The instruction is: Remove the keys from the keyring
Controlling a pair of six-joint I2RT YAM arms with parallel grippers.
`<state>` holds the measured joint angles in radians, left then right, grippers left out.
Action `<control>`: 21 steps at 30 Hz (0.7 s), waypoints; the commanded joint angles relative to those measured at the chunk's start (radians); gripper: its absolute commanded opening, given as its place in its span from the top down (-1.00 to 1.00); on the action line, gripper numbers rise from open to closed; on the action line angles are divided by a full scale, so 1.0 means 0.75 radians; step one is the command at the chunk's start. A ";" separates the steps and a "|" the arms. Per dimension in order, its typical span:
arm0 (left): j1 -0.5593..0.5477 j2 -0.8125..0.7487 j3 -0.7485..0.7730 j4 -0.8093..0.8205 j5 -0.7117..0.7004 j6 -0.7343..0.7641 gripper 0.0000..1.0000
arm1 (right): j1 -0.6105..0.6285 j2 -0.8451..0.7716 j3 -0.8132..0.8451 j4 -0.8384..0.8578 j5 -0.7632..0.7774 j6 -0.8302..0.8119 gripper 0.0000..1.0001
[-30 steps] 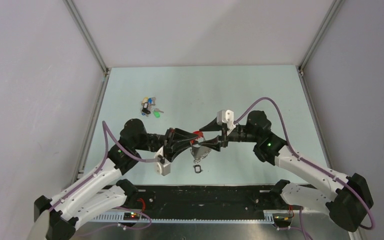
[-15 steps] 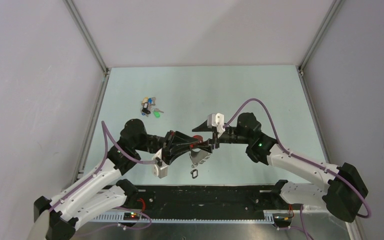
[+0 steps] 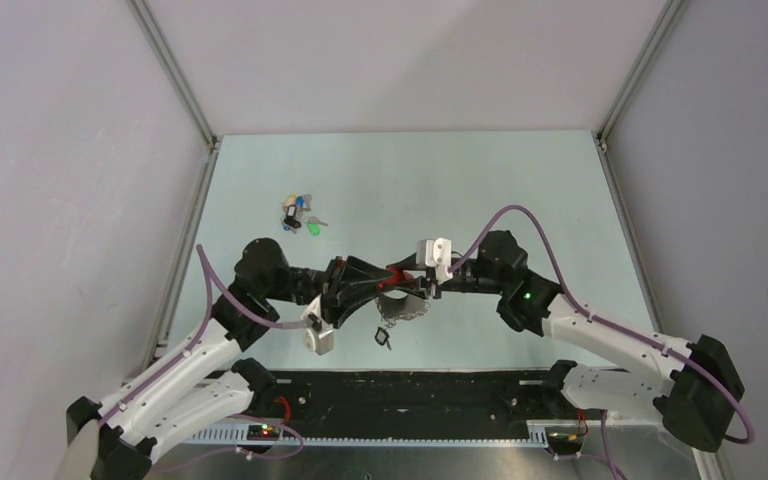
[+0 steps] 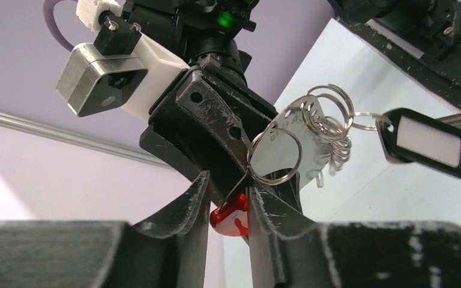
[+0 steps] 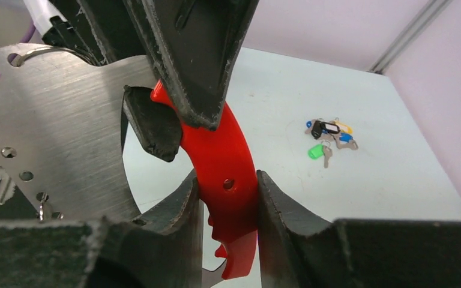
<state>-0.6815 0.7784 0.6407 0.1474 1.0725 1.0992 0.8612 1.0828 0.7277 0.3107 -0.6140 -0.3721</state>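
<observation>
- Two grippers meet above the middle of the table (image 3: 520,190), tips facing each other.
- One keyring (image 5: 225,150), a red curved piece, is held in the air between them, off the table surface.
- The left gripper (image 4: 229,198) is opening at one end of the keyring, with its two fingers (image 4: 186,207) letting go of the red piece.
- The right gripper (image 5: 228,180) grips the same red arc further along, and both of its fingers (image 5: 282,204) press against it.
- One silver plate (image 5: 54,132) drilled with small holes hangs from the keyring, just below the grippers.
- Several wire rings (image 4: 327,129) thread through the plate. They overlap too much to count.
- One black tag (image 4: 429,143) with a white label dangles from a ring, and one key (image 4: 458,119) shows its tip behind it.
- One cluster of loose keys (image 5: 329,138) lies on the table, well apart towards the far left. It shows one green head, one yellow, two blue and one black tag.
</observation>
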 commanded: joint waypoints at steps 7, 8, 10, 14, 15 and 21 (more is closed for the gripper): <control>-0.028 0.055 0.086 0.055 -0.034 -0.221 -0.99 | -0.166 -0.175 0.014 -0.029 0.198 0.115 1.00; -0.028 0.070 0.090 0.054 -0.040 -0.241 -0.99 | -0.197 -0.191 0.008 -0.030 0.199 0.126 1.00; -0.027 0.091 0.106 0.054 -0.062 -0.315 -0.99 | -0.236 -0.244 -0.010 -0.036 0.220 0.158 1.00; -0.026 0.141 0.179 0.055 -0.169 -0.577 -0.99 | -0.302 -0.357 -0.032 -0.079 0.250 0.190 1.00; -0.027 0.150 0.208 0.053 -0.188 -0.684 -0.99 | -0.316 -0.368 -0.035 -0.092 0.263 0.194 1.00; -0.026 0.228 0.316 0.059 -0.385 -1.120 -0.99 | -0.335 -0.432 -0.036 -0.079 0.443 0.271 1.00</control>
<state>-0.6994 0.9241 0.8059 0.1768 0.9058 0.5526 0.6174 0.7826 0.6956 0.2111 -0.3874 -0.2329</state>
